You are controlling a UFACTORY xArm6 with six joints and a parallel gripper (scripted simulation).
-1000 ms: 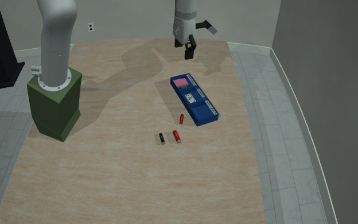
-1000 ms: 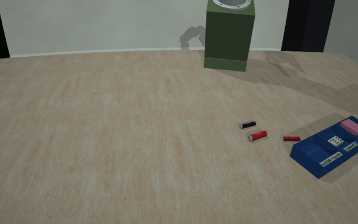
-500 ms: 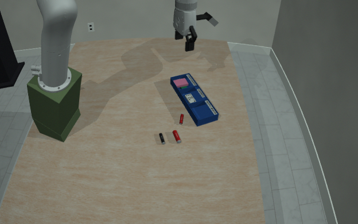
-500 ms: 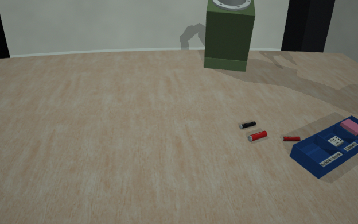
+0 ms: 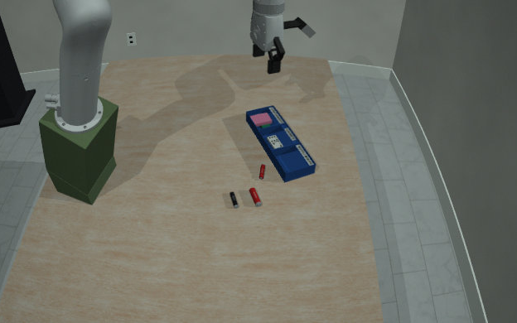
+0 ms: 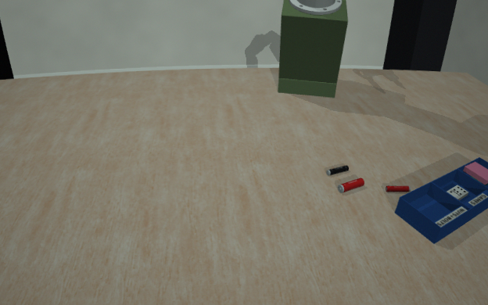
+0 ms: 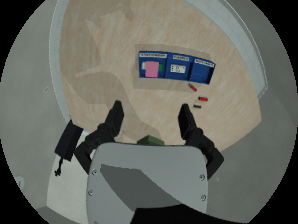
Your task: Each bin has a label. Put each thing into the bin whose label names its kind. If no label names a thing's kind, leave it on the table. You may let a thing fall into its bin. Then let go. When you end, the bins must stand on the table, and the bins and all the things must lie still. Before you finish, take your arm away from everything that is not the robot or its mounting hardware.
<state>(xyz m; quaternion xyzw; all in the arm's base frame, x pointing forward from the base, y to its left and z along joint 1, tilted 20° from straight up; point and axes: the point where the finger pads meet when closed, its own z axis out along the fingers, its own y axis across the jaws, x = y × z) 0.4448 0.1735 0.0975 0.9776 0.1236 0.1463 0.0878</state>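
While the gripper [image 5: 271, 57] hangs high beyond the blue bin [image 5: 299, 167], jaws wide apart and holding nothing, the top view shows a pink block [image 5: 260, 119] in the bin's far compartment and a die [image 5: 276, 142] in its middle one. In the exterior view, three batteries lie left of the bin: thin red [image 6: 397, 188] nearest, thick red [image 6: 351, 184], then black [image 6: 337, 170]. The wrist view shows the bin far below, beyond the fingertips.

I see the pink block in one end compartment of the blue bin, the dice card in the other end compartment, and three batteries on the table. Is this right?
Not quite. The dice card lies in the middle compartment of the blue bin, as the top view shows; the other end compartment holds nothing. The pink block and the three batteries are as you say.
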